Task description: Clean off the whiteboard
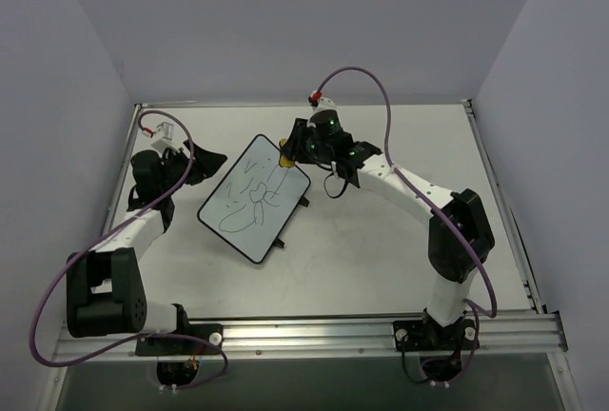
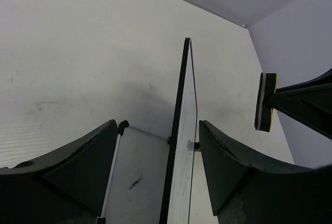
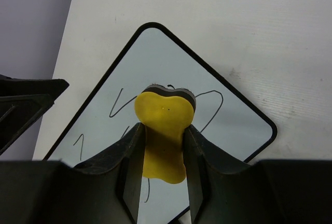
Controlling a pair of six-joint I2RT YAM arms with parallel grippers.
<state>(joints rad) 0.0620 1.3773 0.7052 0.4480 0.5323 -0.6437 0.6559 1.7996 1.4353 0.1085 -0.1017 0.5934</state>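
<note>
The whiteboard (image 1: 255,198) stands tilted on its stand, turned like a diamond on the table, with dark scribbles on it. My right gripper (image 1: 285,156) is shut on the yellow eraser (image 3: 165,110), felt side toward the board, by its far corner (image 3: 228,125). In the left wrist view the eraser (image 2: 265,102) shows a gap to the board's face. My left gripper (image 1: 206,164) is open at the board's left edge. Its fingers (image 2: 93,162) stand on either side of the board's edge (image 2: 185,125) without touching it.
Purple walls close in the white table (image 1: 400,240) on the left, back and right. A metal rail (image 1: 381,330) with both arm bases runs along the near edge. The right arm's cable (image 1: 381,97) loops above the table's far side.
</note>
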